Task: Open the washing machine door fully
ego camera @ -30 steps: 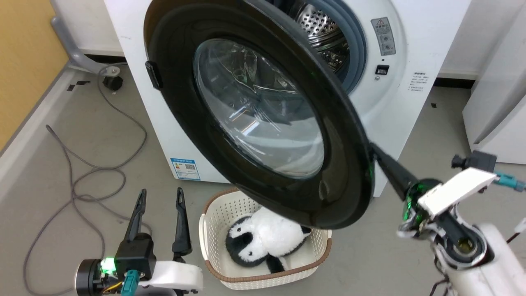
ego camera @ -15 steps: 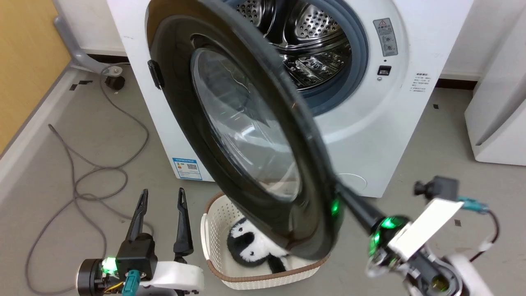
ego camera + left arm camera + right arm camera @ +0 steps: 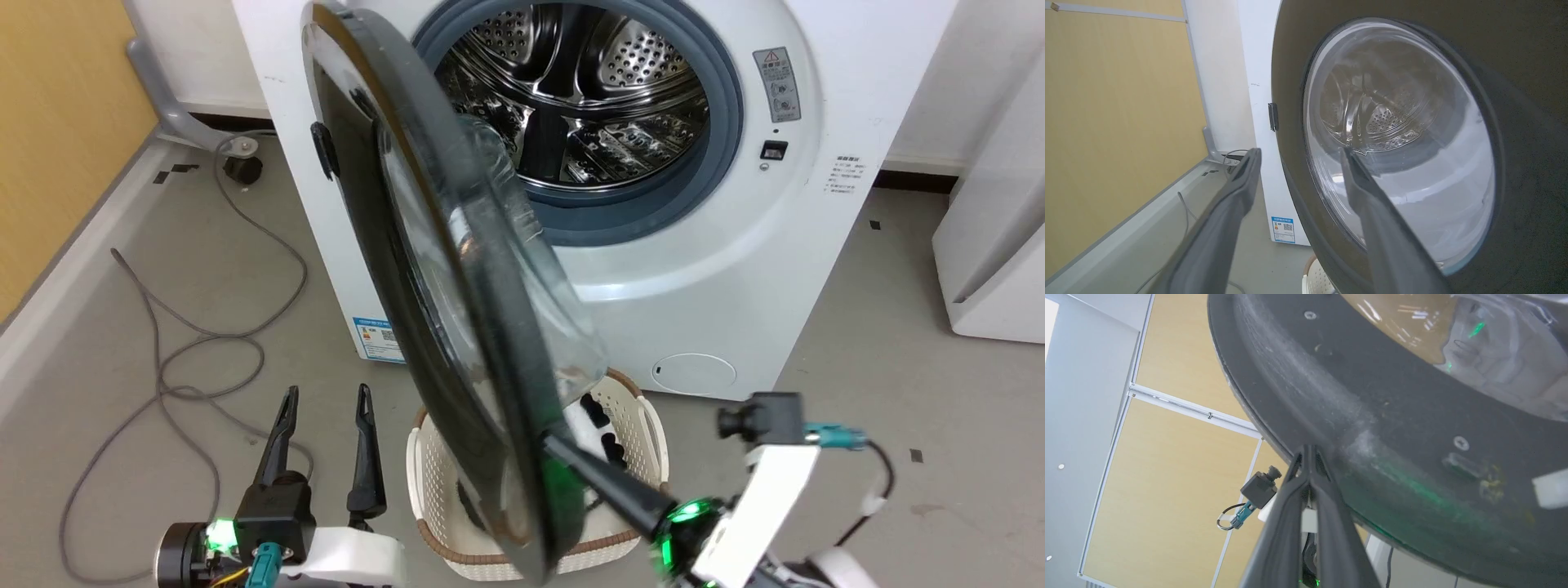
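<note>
A: Where's the washing machine door (image 3: 366,241)?
B: Half open, edge-on to us, left of the drum (image 3: 571,106). Our right claw (image 3: 555,445), pinched shut, seems to touch its near rim — left claw (image 3: 326,394) gapes empty.

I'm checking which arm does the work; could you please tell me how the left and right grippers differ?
The left gripper is open, fingers spread; the right gripper is shut, fingers together. The left gripper hangs apart from the washing machine door; the right gripper's tips meet its rim. Both have long dark fingers.
</note>
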Controlling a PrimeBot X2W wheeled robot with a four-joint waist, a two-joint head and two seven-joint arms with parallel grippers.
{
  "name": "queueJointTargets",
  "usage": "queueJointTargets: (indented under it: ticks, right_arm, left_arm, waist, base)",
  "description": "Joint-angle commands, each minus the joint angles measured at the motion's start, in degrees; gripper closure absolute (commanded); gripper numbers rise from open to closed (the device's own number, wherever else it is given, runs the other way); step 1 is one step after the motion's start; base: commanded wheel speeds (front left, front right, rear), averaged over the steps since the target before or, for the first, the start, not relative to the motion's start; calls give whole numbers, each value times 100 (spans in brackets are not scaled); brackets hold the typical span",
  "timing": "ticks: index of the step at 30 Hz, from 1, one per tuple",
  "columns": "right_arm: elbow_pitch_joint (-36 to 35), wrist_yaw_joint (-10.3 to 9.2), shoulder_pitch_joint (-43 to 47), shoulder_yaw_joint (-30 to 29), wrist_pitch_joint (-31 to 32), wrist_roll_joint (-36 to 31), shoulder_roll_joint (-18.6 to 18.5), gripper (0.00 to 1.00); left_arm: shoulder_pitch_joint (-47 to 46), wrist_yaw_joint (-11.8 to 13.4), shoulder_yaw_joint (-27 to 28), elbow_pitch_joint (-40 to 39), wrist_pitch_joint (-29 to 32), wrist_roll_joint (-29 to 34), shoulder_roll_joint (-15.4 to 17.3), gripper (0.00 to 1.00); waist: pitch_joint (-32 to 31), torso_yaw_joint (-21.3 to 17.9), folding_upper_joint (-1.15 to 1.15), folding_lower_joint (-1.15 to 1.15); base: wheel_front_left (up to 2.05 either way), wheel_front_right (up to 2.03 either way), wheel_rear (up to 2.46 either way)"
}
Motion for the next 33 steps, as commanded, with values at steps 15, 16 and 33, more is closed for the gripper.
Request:
queueJointTargets:
  ticks: [15,16,33]
  right_arm:
    - [-76,7,2,612,16,-152,212,100]
    - [-113,7,0,531,-90,-180,182,100]
    - [223,7,-478,-963,-3662,-3587,-1144,100]
  left_arm:
    - [102,17,18,47,-32,11,6,0]
    - [108,17,25,48,-32,11,6,0]
    - [181,5,247,14,-32,39,6,0]
  waist:
    - [0,-44,0,1]
    - [-5,-53,0,1]
    - [-41,-458,0,1]
  base:
    - [0,0,0]
    - [0,0,0]
    - [0,0,0]
